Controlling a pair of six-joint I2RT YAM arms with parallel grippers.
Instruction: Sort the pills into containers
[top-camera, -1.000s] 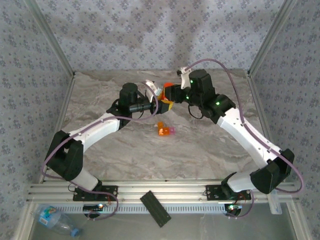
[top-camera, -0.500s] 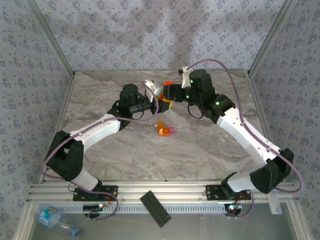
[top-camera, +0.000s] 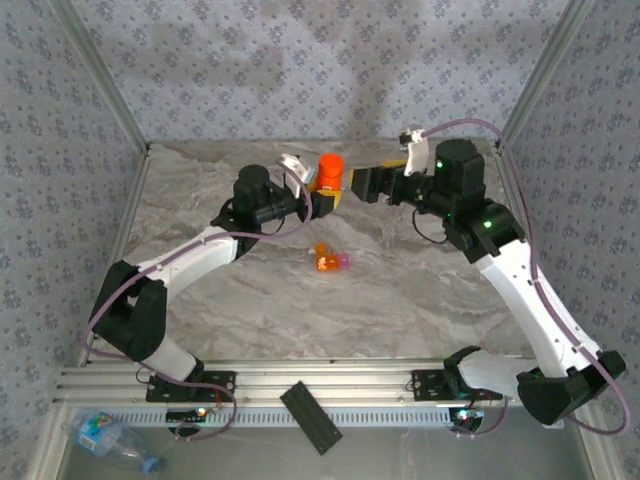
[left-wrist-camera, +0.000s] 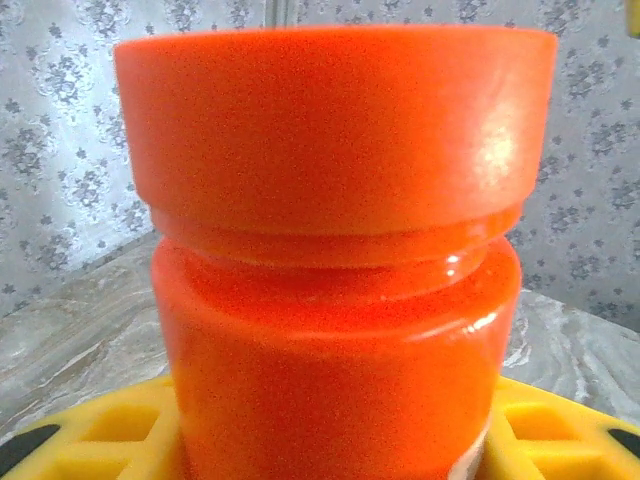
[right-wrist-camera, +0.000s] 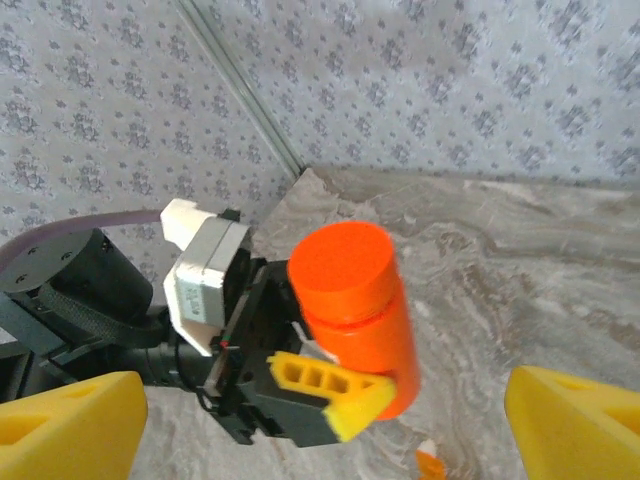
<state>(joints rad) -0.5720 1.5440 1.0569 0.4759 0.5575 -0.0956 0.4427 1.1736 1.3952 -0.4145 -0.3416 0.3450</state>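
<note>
A small orange pill bottle (top-camera: 331, 172) with its cap on is held upright above the table's far middle. My left gripper (top-camera: 325, 198) is shut on its lower body, with a yellow pad on each side. In the left wrist view the bottle (left-wrist-camera: 335, 250) stands close up between the yellow fingers (left-wrist-camera: 560, 420). My right gripper (top-camera: 372, 182) stands open just right of the bottle, apart from it. From the right wrist, the bottle (right-wrist-camera: 355, 300) shows between that gripper's wide yellow fingertips (right-wrist-camera: 70, 430). A tiny orange compartment with a pink piece (top-camera: 328, 262) lies on the table. The pills are hidden.
A black flat bar (top-camera: 311, 417) lies across the front rail. A plastic water bottle (top-camera: 110, 438) rests at the near left, outside the table. Aluminium posts and patterned walls close in the marble table (top-camera: 400, 300) on three sides.
My right gripper has opened, let go of the bottle's top and drawn back to the right. The left gripper still holds the bottle, shifted slightly.
</note>
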